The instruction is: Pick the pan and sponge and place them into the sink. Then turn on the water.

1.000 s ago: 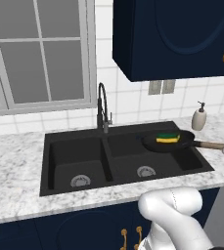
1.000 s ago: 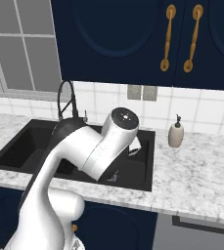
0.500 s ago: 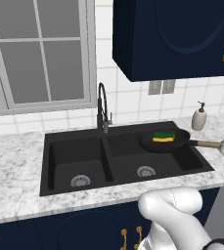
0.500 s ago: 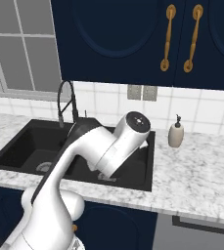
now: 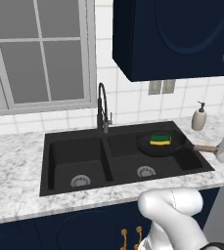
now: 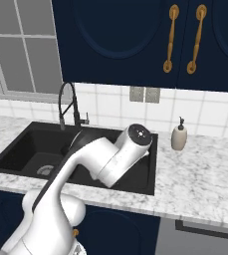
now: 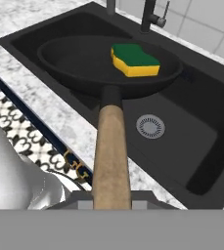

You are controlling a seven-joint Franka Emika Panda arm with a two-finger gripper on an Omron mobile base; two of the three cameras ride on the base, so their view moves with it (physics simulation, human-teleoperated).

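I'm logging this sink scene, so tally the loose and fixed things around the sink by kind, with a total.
Frying pan: 1
Sponge: 1
Soap dispenser: 1
Gooseneck faucet: 1
Sink drains: 2
Total: 6

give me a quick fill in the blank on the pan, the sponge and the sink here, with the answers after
1. The sponge lies inside the ____.
2. The pan is held over the sink's ____ basin, as the left base view shows it.
3. The top layer of the sponge is ____.
4. The gripper holds the pan by its wooden ____.

Missing words: pan; right; green; handle
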